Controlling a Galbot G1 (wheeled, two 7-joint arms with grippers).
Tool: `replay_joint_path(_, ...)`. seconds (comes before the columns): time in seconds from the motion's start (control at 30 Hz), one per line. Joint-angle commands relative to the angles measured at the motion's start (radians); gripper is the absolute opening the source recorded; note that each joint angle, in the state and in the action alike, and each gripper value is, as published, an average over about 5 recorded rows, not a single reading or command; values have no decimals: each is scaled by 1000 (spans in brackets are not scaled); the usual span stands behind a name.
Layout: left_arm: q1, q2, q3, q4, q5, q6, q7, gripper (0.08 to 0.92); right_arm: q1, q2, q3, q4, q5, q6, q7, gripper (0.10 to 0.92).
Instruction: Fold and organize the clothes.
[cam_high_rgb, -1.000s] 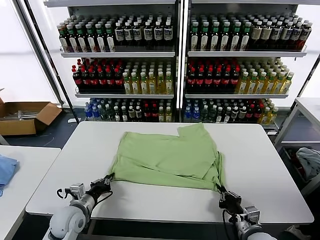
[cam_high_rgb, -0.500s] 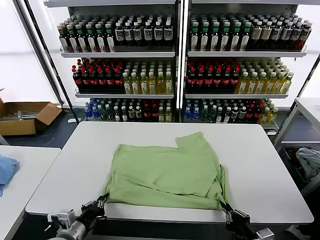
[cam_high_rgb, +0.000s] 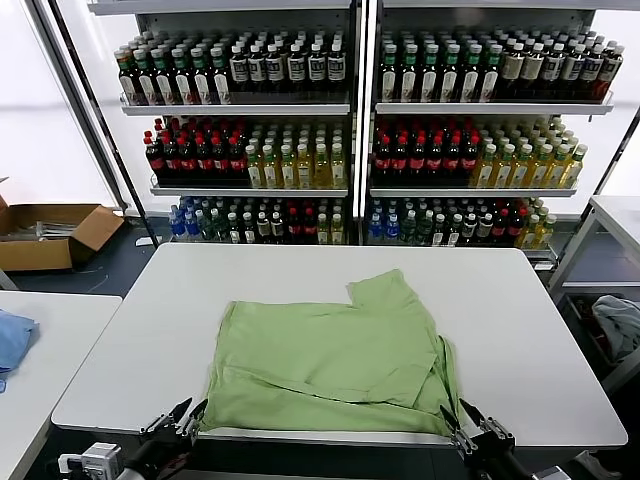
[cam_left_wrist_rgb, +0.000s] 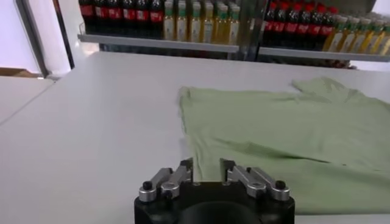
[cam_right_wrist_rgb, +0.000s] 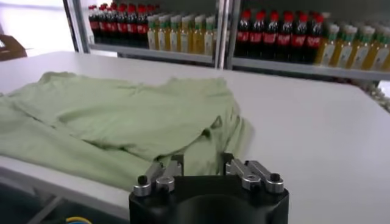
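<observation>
We see the light green shirt (cam_high_rgb: 335, 360) lying folded on the white counter (cam_high_rgb: 520, 330), its near hem drawn right to the front edge. Our left pincer (cam_high_rgb: 182, 418) sits just off the hem's left corner and our right pincer (cam_high_rgb: 470, 428) just off the right corner, both released, fingers parted and holding nothing. Behind the counter stand shelves of bottles (cam_high_rgb: 300, 150); a cardboard box (cam_high_rgb: 50, 232) lies on the floor at far left. The shirt shows plain green cloth, one sleeve (cam_high_rgb: 385, 290) pointing toward the shelves.
</observation>
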Motion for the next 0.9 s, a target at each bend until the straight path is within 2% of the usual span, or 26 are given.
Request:
replay_joint_path(0.03, -52, 55, -54, -14, -63, -1, 10, 454, 73, -10, 35, 25, 27, -4, -13, 612)
replay_joint_path(0.23, -289, 196, 52, 190, -133, -30, 55, 627, 480, -9, -94, -200, -25, -144, -27, 777)
replay_joint_path(0.33, -436, 247, 130, 312, -158, -35, 81, 714, 655, 2, -143, -351, -52, -192, -72, 815)
replay_joint_path(0.47, -635, 276, 245, 475, -159, -44, 110, 804, 851, 33, -193, -536, -65, -236, -129, 822)
replay_joint_path(0.67, -877, 278, 409, 714, -138, -76, 141, 822, 1084, 99, -267, -785, -113, -291, -185, 823)
replay_joint_path(0.9, -1058, 239, 529, 883, -119, -83, 143, 823, 1292, 185, -301, -1108, -211, -246, -234, 823)
